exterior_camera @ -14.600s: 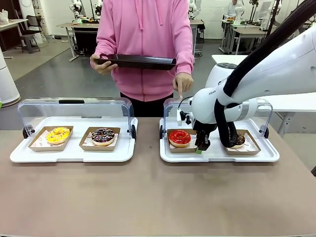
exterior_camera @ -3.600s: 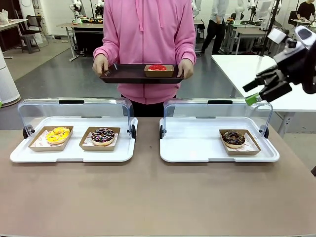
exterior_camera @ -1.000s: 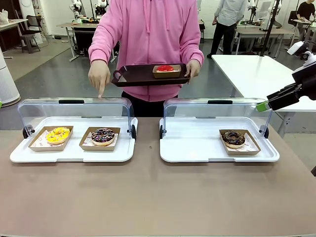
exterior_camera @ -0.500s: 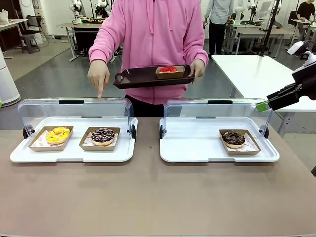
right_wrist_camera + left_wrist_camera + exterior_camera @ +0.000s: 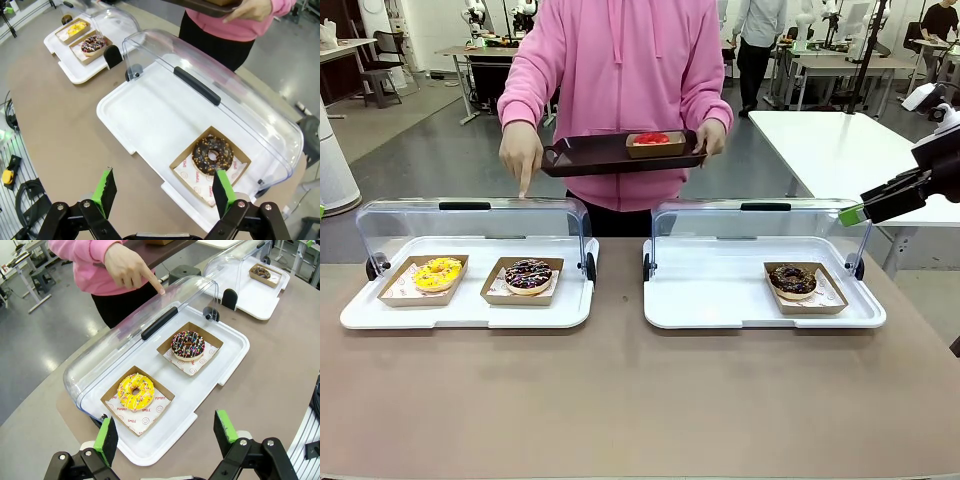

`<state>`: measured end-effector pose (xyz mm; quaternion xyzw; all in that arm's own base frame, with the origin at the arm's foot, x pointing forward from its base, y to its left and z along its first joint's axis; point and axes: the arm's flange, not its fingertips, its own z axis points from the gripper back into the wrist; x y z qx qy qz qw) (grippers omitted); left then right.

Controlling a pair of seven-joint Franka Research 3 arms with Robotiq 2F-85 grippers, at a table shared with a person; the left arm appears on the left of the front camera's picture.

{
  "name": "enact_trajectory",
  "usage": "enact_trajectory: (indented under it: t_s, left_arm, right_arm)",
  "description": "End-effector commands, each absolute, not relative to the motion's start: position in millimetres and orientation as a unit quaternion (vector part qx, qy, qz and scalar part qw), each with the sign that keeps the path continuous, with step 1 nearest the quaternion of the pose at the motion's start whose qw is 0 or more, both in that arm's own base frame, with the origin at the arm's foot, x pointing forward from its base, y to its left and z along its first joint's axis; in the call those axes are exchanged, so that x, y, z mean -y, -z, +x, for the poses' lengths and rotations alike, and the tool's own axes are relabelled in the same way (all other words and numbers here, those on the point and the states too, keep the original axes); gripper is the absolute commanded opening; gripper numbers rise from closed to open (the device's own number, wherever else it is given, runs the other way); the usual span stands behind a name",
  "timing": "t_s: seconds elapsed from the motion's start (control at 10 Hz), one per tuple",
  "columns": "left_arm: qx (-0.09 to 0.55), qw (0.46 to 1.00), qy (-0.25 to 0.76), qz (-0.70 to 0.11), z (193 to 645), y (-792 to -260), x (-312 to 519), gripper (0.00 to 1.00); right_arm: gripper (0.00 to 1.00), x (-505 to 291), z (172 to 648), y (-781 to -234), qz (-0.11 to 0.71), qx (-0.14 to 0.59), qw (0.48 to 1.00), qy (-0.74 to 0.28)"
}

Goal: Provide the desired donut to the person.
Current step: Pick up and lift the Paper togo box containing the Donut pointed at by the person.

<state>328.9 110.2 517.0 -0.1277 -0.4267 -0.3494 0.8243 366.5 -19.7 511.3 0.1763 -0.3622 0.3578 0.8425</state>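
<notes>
The person (image 5: 620, 70) in a pink hoodie holds a dark tray (image 5: 590, 155) carrying a boxed red donut (image 5: 651, 140). Their other hand (image 5: 522, 155) points a finger (image 5: 155, 285) down at the clear lid above the chocolate sprinkle donut (image 5: 528, 274) (image 5: 188, 344). A yellow donut (image 5: 438, 272) (image 5: 135, 391) lies beside it in the left case. My left gripper (image 5: 166, 433) hovers open to the left of that case. My right gripper (image 5: 858, 212) (image 5: 164, 192) hangs open and empty, high at the right, over a chocolate donut (image 5: 213, 154).
Two white display trays (image 5: 360, 315) (image 5: 720, 310) with raised clear lids (image 5: 470, 215) (image 5: 760, 220) stand side by side on the brown table. A white table (image 5: 820, 140) stands behind at the right, and another person walks in the background.
The red donut went from the right case to the person's tray, and my right gripper withdrew up and right. The person's hand came down to point at the left case; the tray shifted slightly.
</notes>
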Motion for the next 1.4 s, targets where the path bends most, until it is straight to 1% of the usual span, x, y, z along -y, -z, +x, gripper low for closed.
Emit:
enact_trajectory:
  t_s: [0.0,0.2,0.3,0.6,0.8,0.9,1.0,1.2,1.3]
  left_arm:
    - [0.392,0.813,0.419,-0.099,329.2,-513.3,-76.3,1.00]
    - [0.327,0.805,0.490,-0.069,344.2,-493.3,-23.9,1.00]
    - [0.284,0.796,0.533,-0.050,359.6,-472.0,3.2,1.00]
    - [0.207,0.771,0.602,-0.027,393.1,-403.0,60.5,1.00]
    - [0.185,0.754,0.630,-0.040,410.8,-356.3,81.0,1.00]
    - [0.190,0.753,0.630,-0.029,419.5,-347.2,83.2,1.00]
    - [0.198,0.751,0.629,-0.036,427.0,-345.5,83.9,1.00]
    - [0.211,0.735,0.644,-0.025,438.0,-343.6,90.8,1.00]
    - [0.201,0.730,0.652,-0.023,440.1,-345.6,94.0,1.00]
  right_arm:
    - [1.00,18.3,364.9,-511.3,0.172,0.360,0.847,-0.351]
    - [1.00,18.3,364.9,-511.3,0.172,0.360,0.847,-0.351]
    - [1.00,18.3,364.9,-511.3,0.172,0.360,0.847,-0.351]
    - [1.00,18.3,364.9,-511.3,0.172,0.360,0.847,-0.351]
    - [1.00,18.3,364.9,-511.3,0.172,0.360,0.847,-0.351]
    - [1.00,18.3,364.9,-511.3,0.172,0.360,0.847,-0.351]
    - [1.00,18.3,364.9,-511.3,0.172,0.360,0.847,-0.351]
    - [1.00,18.3,364.9,-511.3,0.172,0.360,0.847,-0.351]
    - [1.00,18.3,364.9,-511.3,0.172,0.360,0.847,-0.351]
